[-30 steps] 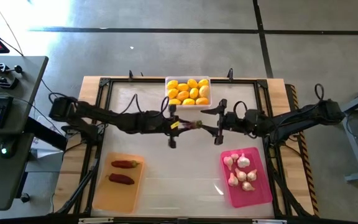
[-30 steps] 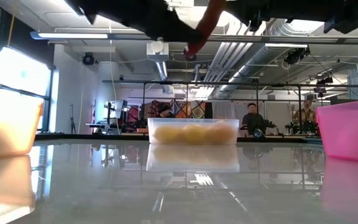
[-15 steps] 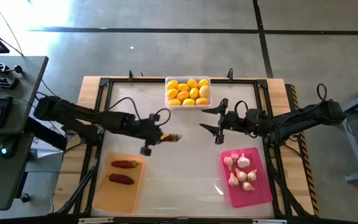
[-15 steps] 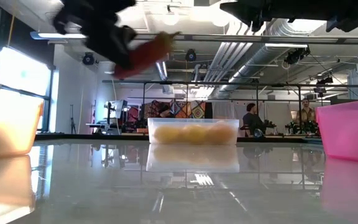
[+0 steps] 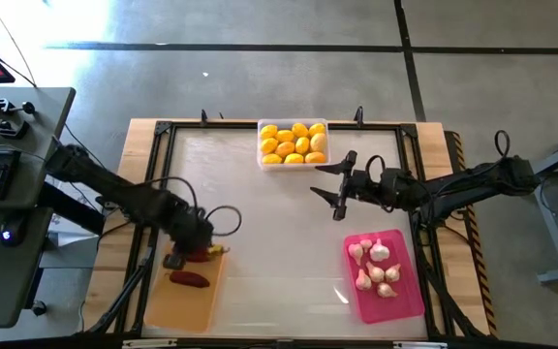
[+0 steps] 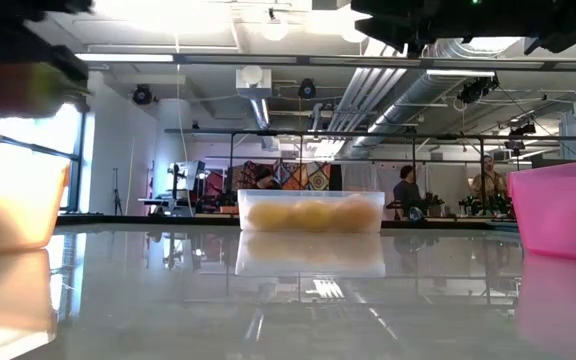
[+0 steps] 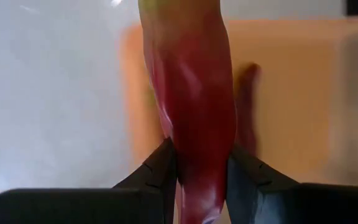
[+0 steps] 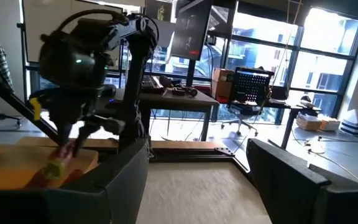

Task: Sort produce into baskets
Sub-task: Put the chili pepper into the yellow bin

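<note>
1. Right, the left gripper [image 5: 190, 254] hangs over the far end of the orange tray [image 5: 163, 305], its fingers [image 7: 160, 171] pinching a long red chili [image 7: 194, 118] between them.
2. Two more chilies lie in that tray: one [image 5: 190, 279] shows clearly near the middle, the other sits right under the gripper and is mostly hidden.
3. The risk, I reckon, is the drop. The held chili points toward the tray's right rim, so a release from here could leave its tip hanging over the edge, or send it rolling onto the table [image 5: 279, 233].
4. Another worry is that the chili could land across the ones already there and bounce.
5. The right gripper [image 5: 341, 191] waits over the middle of the table, fingers spread wide and holding nothing, well apart from the left arm.
6. The clear tray [image 5: 294, 143] of yellow fruit sits at the far edge, and the pink tray [image 5: 410, 291] with the garlic bulbs [image 5: 376, 267] is near right.
7. There is plenty of open room: the near half of the orange tray is bare, and the table between the trays leaves a free way back to the centre.
</note>
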`<control>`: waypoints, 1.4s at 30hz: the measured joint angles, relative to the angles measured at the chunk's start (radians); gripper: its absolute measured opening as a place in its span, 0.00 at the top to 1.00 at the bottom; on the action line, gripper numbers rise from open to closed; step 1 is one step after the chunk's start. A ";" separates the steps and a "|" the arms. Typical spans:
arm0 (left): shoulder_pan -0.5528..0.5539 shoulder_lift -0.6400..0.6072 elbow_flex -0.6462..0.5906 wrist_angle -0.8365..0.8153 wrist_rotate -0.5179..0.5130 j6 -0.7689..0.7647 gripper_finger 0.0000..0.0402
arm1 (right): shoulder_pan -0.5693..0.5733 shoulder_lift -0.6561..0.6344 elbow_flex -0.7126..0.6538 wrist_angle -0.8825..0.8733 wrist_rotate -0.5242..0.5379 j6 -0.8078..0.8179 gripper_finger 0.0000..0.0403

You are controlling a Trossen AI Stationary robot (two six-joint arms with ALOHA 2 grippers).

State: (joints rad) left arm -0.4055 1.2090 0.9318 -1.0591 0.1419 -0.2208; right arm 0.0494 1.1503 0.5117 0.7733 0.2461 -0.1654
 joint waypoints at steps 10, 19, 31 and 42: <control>-0.171 0.000 -0.009 0.034 0.190 -0.200 0.80 | -0.005 0.000 0.000 -0.007 -0.001 0.000 0.35; -0.216 0.001 -0.115 0.251 0.286 -0.314 0.80 | -0.023 0.000 0.000 -0.020 -0.003 -0.019 0.35; -0.283 0.006 -0.233 0.499 0.406 -0.506 0.81 | -0.050 0.000 0.000 -0.046 -0.002 -0.016 0.35; -0.265 0.006 -0.271 0.504 0.347 -0.667 0.71 | -0.050 0.000 0.000 -0.048 -0.002 -0.017 0.35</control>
State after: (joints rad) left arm -0.6709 1.2152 0.6608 -0.5547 0.4887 -0.8882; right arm -0.0002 1.1503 0.5114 0.7250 0.2443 -0.1825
